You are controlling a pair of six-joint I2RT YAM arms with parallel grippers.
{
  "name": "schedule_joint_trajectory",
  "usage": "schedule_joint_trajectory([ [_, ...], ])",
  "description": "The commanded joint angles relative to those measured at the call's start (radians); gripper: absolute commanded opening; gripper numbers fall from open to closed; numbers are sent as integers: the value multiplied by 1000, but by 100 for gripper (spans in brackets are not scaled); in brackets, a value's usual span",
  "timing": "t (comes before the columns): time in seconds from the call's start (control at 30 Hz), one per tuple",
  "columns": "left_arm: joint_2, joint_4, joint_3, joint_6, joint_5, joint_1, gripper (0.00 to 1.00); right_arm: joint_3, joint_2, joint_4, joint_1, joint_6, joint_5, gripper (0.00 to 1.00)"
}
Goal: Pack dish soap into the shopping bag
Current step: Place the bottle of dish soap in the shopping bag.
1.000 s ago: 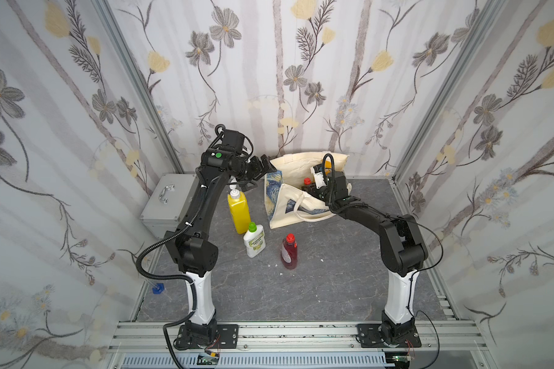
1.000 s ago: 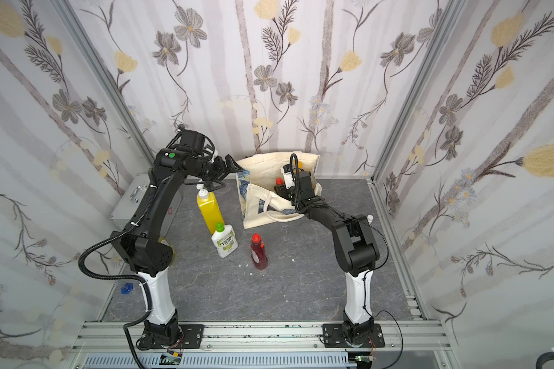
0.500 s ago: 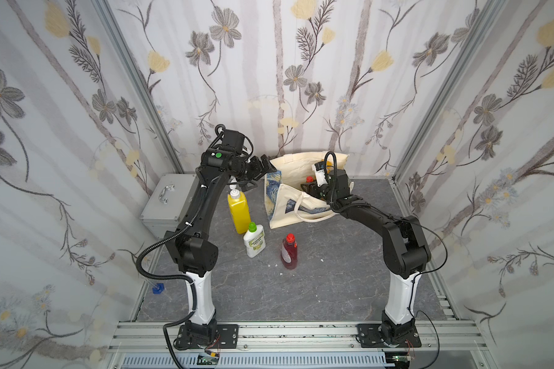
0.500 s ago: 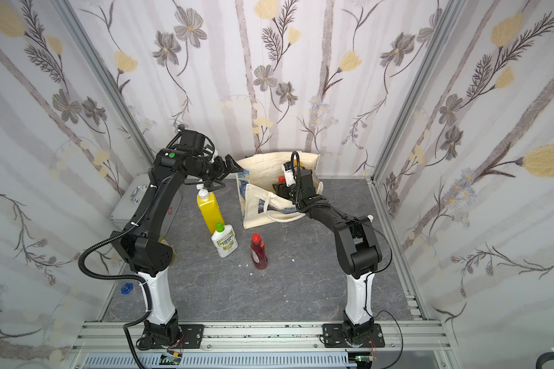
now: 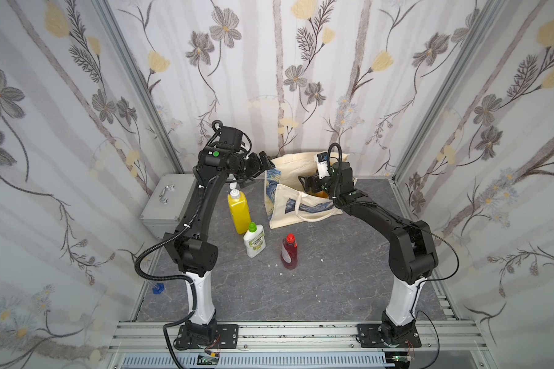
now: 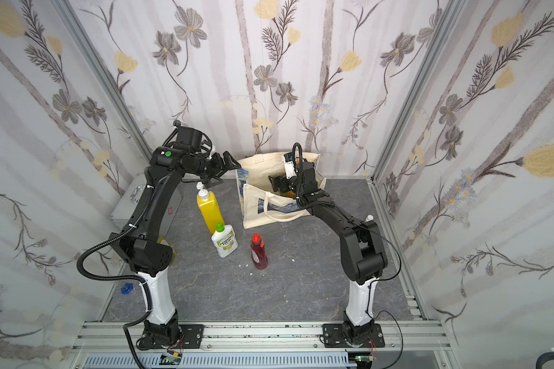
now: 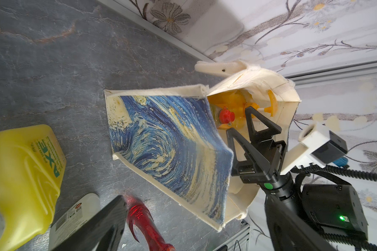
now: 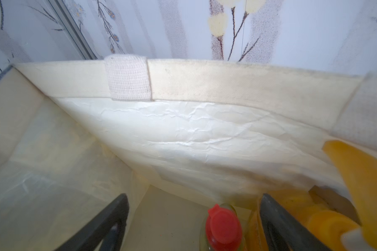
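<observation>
The shopping bag stands open at the back, blue swirl panel facing my left wrist view. My right gripper is open inside the bag's mouth. A red-capped yellow-green dish soap bottle stands loose between its fingers, beside an orange pump bottle. On the table stand a yellow pump bottle, a white green-capped bottle and a dark red bottle. My left gripper hovers open left of the bag's rim, holding nothing.
A silver metal case sits at the back left, behind my left arm. A small blue piece lies by the left wall. The bag's handle droops over its front side. Enclosure walls stand close on three sides.
My right gripper has opened inside the bag and let go of the red-capped bottle. The left arm and the bottles on the table have not moved.
</observation>
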Motion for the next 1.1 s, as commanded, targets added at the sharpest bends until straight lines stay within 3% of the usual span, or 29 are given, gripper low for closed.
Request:
schedule_joint_trajectory([
  [0.0,10,-11,8,-4,-15,1,100,37,-7,-43,5,15,-11,100],
  [0.33,-19,-53,0,-16,-107,-1,100,78,-63,-87,18,45,12,100],
  [0.63,-95,-167,2,-107,-356,-8,100,104,-191,-288,46,116,135,100],
  [0.77,-155,-187,-60,-105,-386,-15,100,110,-264,-434,42,172,220,100],
  [1.07,-294,-165,-241,-109,-331,-31,100,78,-488,-736,15,197,351,100],
])
